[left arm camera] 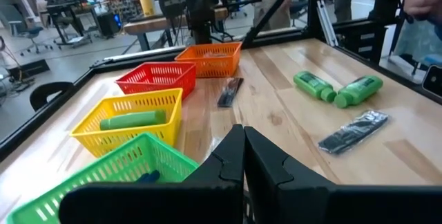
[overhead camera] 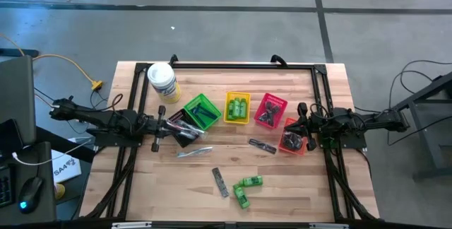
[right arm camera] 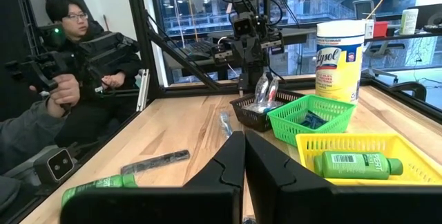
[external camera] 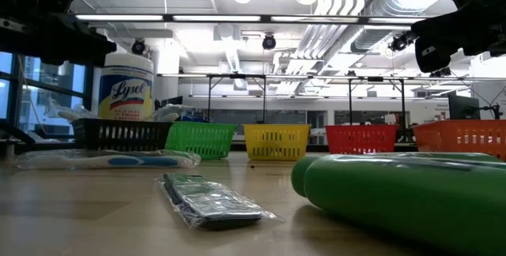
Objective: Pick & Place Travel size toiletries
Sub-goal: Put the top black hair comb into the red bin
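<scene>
My left fingers were pressed together, empty, over the black basket; right fingers likewise, above the orange basket. Two green bottles and a wrapped comb lay near-centre on the worktop

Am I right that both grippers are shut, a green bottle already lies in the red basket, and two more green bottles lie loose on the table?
Not quite: the green bottle lies in the yellow basket, not the red one, as the right wrist view shows. The rest holds: the left gripper and right gripper are shut, and two green bottles lie loose on the table.
</scene>
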Robot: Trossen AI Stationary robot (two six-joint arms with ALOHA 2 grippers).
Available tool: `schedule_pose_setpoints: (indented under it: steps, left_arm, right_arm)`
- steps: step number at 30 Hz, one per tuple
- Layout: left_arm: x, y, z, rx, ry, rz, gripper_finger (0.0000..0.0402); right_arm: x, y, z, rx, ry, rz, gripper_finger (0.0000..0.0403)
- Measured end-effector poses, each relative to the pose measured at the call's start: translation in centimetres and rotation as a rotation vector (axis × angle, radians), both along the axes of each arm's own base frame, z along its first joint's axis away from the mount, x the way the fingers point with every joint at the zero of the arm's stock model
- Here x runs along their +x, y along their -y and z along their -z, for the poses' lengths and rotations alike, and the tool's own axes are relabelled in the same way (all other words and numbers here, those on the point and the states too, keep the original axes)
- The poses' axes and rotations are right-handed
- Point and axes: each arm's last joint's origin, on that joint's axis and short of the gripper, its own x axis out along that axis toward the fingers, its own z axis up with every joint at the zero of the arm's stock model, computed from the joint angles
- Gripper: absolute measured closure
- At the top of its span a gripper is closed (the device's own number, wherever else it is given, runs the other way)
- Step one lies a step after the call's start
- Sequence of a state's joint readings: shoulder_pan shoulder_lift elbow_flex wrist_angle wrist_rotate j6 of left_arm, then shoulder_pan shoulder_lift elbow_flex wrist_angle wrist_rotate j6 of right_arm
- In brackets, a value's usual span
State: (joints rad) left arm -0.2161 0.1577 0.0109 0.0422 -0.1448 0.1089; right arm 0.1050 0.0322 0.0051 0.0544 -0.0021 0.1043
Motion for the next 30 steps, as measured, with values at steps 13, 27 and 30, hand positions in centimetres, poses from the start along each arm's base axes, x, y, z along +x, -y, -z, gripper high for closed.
schedule_pose_setpoints:
  steps: [13, 27, 30]
  left_arm:
    - [0.00, 0.00, 0.00, -0.001, 0.000, 0.001, 0.0401]
    - [0.00, 0.01, 0.03, -0.012, -0.004, 0.002, 0.0401]
    - [0.00, 0.01, 0.04, -0.012, -0.005, 0.002, 0.0401]
  right_arm:
    - [0.00, 0.00, 0.21, -0.002, -0.022, -0.001, 0.0400]
    - [0.00, 0.00, 0.21, -0.002, -0.022, 0.000, 0.0400]
    - [0.00, 0.00, 0.20, -0.002, -0.022, 0.000, 0.0400]
